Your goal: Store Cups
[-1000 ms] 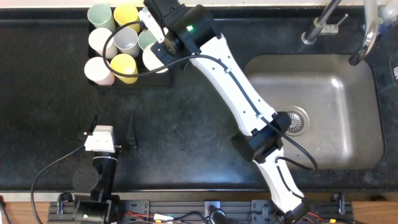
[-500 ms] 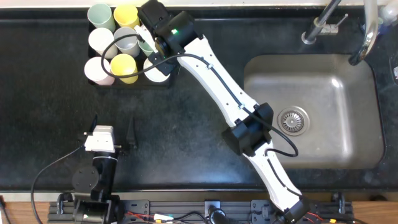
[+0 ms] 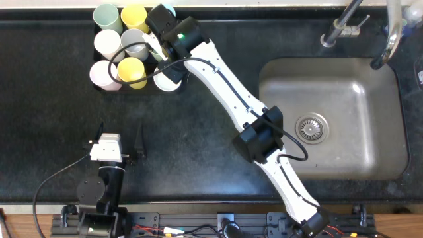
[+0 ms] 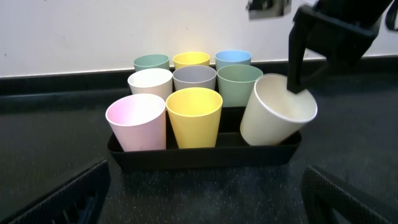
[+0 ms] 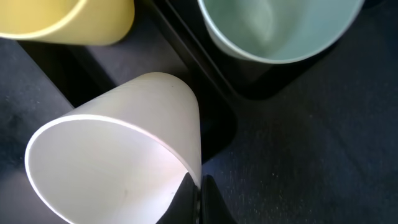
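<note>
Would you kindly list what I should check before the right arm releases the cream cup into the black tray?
1. Grip: right claw shut on the rim of the cream plastic cup: ok.
2. Cup upright: it leans sideways: not ok.
3. Base seated in the corner slot of the black plastic tray: hidden behind the wall, cannot tell.
4. Gap to the yellow plastic cup: visible, ok.
5. Contact with the pale green plastic cup: cannot tell.
6. Left claw open, away from the tray: ok.
</note>
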Motion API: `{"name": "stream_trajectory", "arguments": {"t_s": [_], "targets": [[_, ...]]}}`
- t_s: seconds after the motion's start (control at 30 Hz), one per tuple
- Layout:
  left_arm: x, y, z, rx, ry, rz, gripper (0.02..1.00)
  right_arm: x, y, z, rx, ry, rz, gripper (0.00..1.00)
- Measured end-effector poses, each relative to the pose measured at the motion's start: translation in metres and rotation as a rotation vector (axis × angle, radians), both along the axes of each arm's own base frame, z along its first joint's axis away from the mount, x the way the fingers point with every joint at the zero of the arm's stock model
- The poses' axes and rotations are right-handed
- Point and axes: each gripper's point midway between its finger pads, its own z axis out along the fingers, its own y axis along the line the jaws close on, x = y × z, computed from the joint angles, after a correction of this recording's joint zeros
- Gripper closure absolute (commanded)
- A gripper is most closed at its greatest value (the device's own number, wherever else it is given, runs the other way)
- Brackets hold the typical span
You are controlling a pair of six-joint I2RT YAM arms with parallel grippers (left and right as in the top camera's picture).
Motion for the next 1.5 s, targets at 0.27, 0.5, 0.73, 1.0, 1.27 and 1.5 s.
{"name": "stream_trajectory", "arguments": {"t_s": [0.27,0.5,0.73,1.0,1.27,1.5], "targets": [[0.000,0.000,0.000,0.000,0.000,0.000,0.020,0.000,0.000,-0.009,-0.013,0.011,0.009,0.956],[0.000,0.000,0.000,0.000,0.000,0.000,0.020,0.001,0.000,-0.015,-0.025,0.013,0.012,0.386],[0.000,0.000,0.000,0.000,0.000,0.000,0.020,0.003,0.001,-0.018,-0.021,0.009,0.012,0.003],[0.000,0.000,0.000,0.000,0.000,0.000,0.020,0.016,0.003,-0.014,-0.014,-0.045,-0.026,0.005],[0.000,0.000,0.000,0.000,0.000,0.000,0.020,0.040,-0.001,-0.006,-0.019,-0.146,-0.110,0.005],[0.000,0.000,0.000,0.000,0.000,0.000,0.020,0.055,-0.032,0.038,0.038,-0.186,-0.255,0.003]]}}
